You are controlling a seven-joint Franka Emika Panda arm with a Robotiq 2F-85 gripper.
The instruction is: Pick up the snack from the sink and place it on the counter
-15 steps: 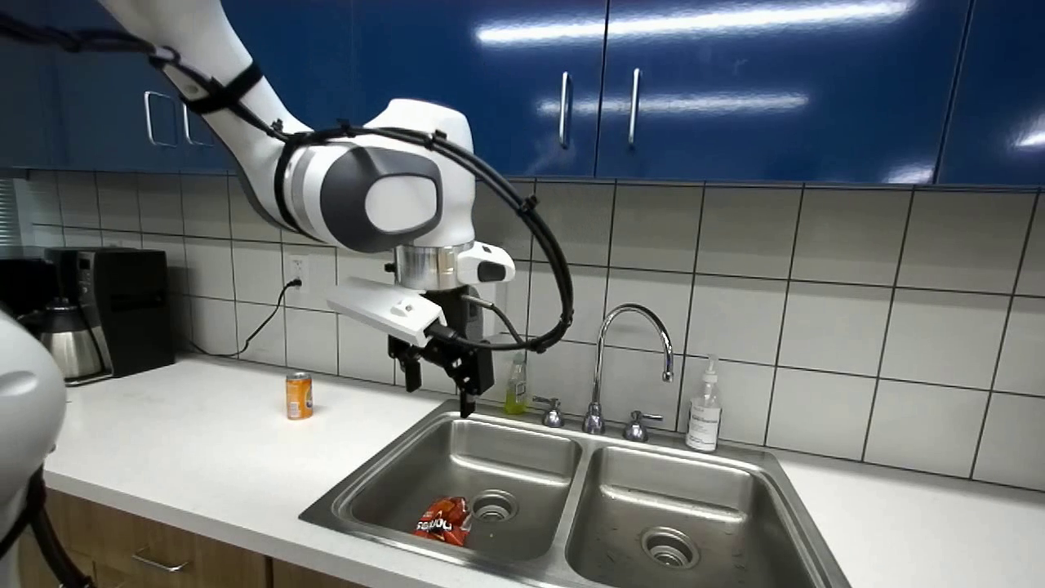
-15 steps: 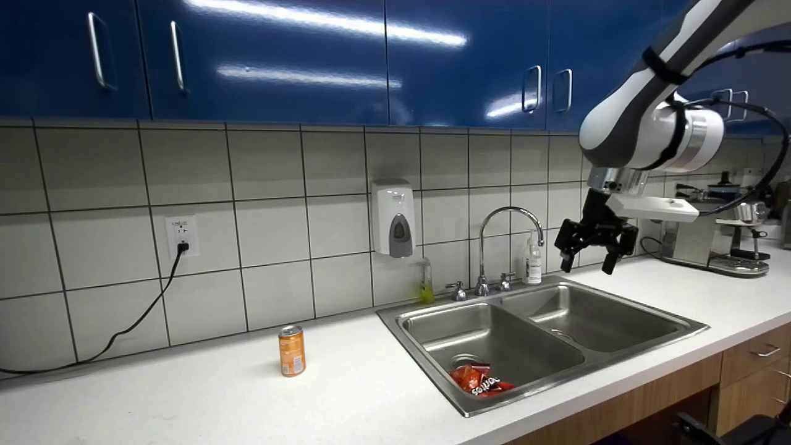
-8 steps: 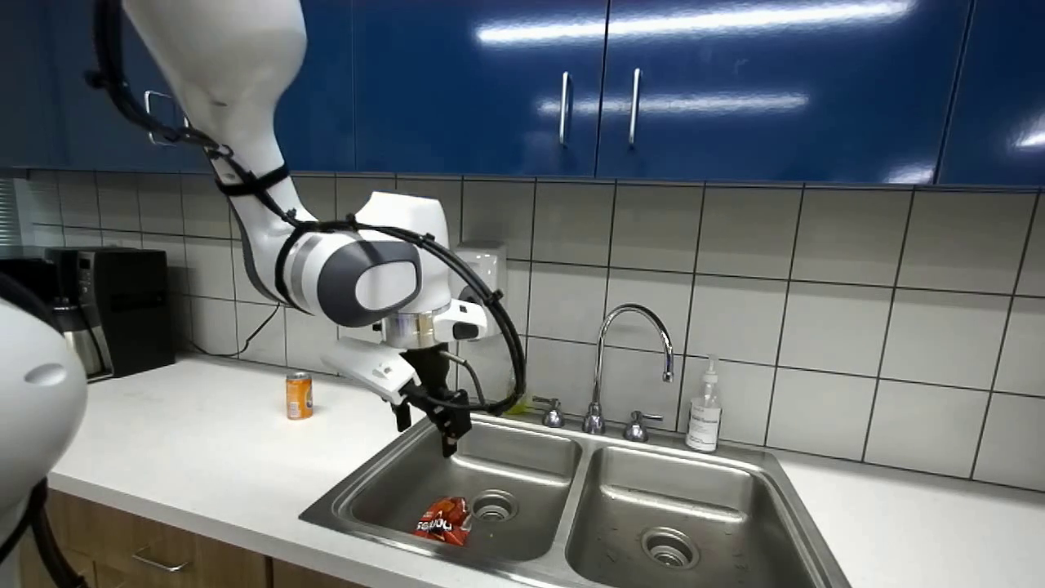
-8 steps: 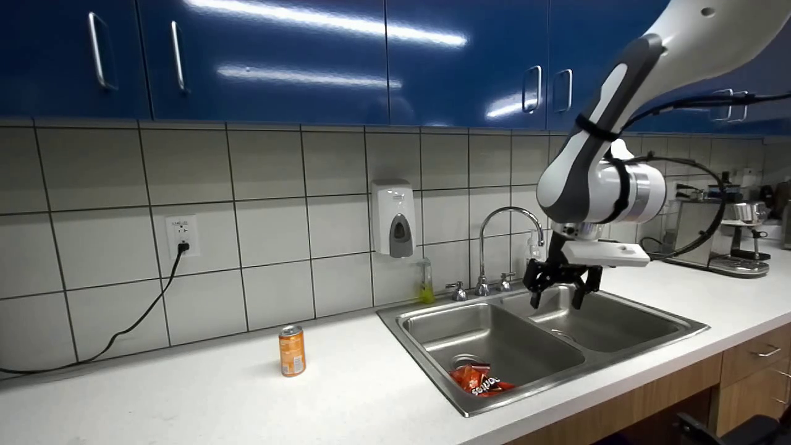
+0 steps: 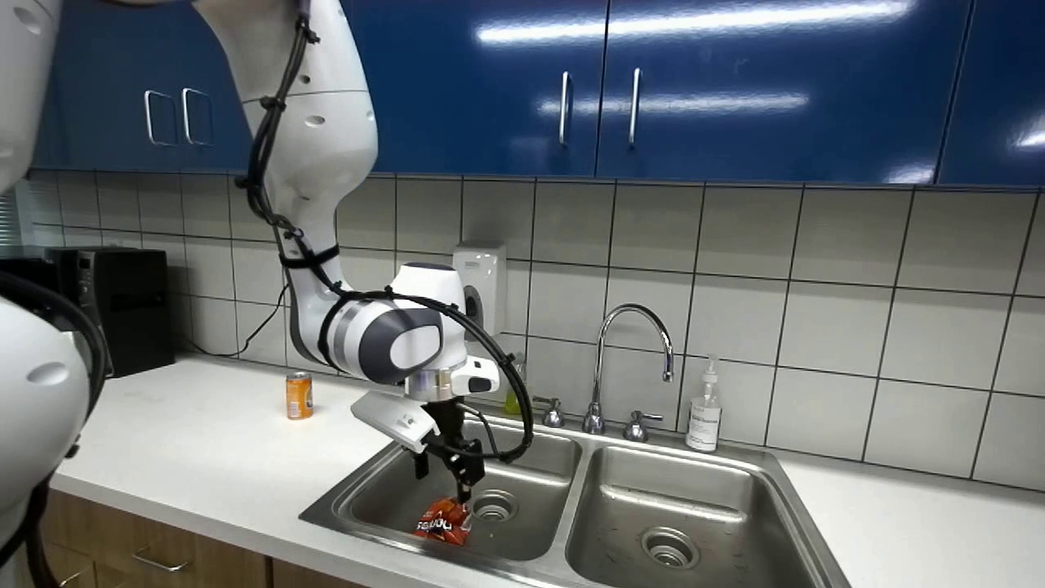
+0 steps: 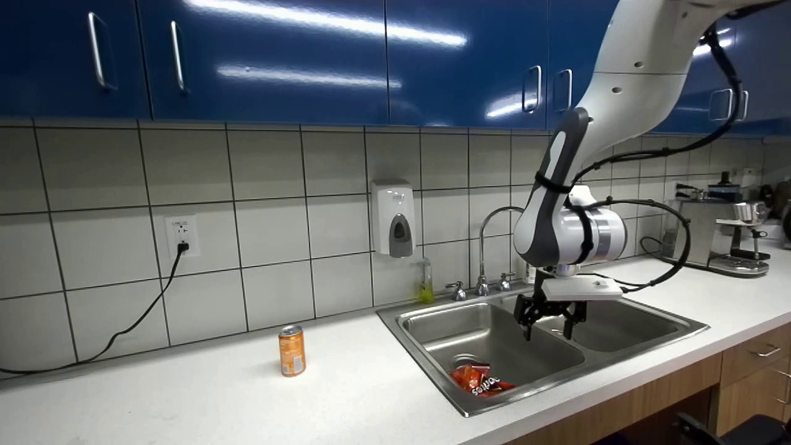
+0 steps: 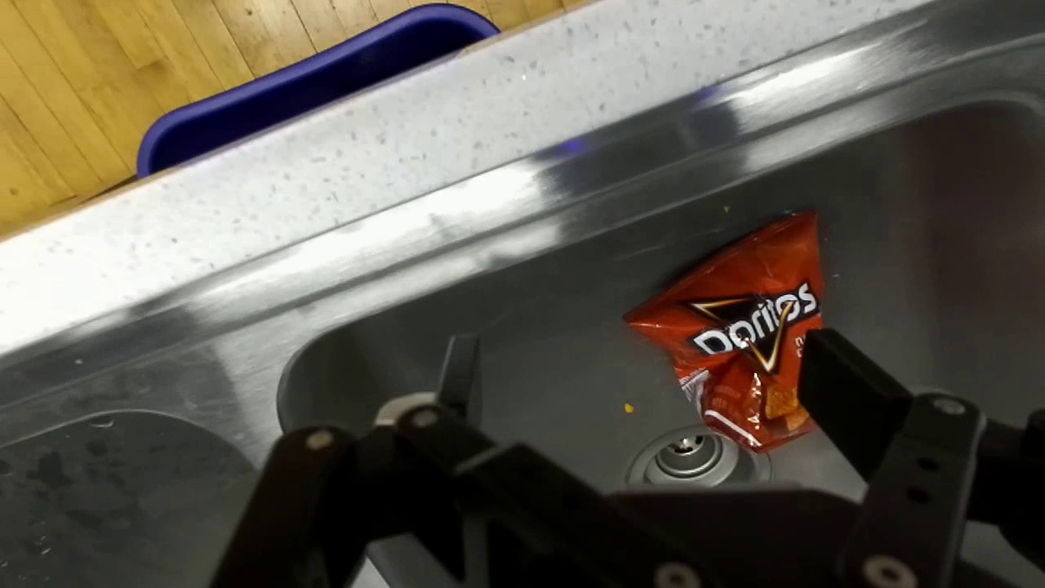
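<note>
Since the gripper (image 7: 645, 367) was spread wide with nothing between its fingers, my job right then was lining up. The Doritos packet (image 7: 751, 335) lay in one basin of the sink (image 7: 539, 351), right by the drain (image 7: 687, 457), and in an exterior view the fingertips (image 6: 527, 332) hung clear of it. It wasn't centred though: from the wrist view it sat over toward the finger farther from the divider (image 7: 245, 384), so imo straight down risked that finger landing on the packet. I figured a small slide away from the divider, then a slow drop, was the move. No jamming the tips into steel. I wanted a soft squeeze across the middle, guessing thin film would slip and chips would crush. Past that, the sink's rim looked easy to snag, so up before sideways. Farther off, the counter (image 5: 204, 433) on that same basin's side, near the orange can (image 5: 299, 396), looked like decent parking.
</note>
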